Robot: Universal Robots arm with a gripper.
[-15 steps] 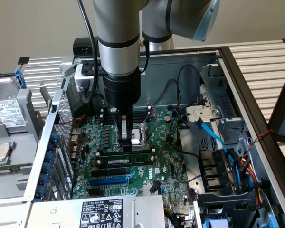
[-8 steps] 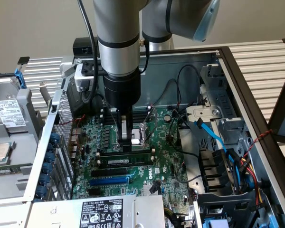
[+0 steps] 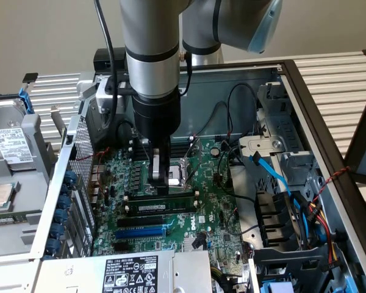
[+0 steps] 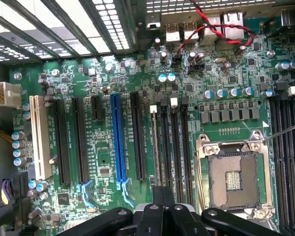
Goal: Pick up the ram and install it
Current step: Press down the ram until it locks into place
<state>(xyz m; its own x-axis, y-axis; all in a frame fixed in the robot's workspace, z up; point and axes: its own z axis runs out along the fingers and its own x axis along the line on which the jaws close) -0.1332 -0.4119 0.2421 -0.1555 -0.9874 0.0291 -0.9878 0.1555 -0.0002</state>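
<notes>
The gripper (image 3: 160, 178), jaws together, presses straight down onto the ram (image 3: 165, 205), which stands edge-up in a motherboard (image 3: 222, 213) slot, its long axis running across the exterior view's left to right.

glossy green motherboard (image 4: 187, 73), matt black plastic slots (image 4: 137, 137)

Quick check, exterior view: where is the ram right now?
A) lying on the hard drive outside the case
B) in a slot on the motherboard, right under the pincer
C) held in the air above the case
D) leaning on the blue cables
B: the ram sits in a black slot on the motherboard, just below the pincer.
</notes>
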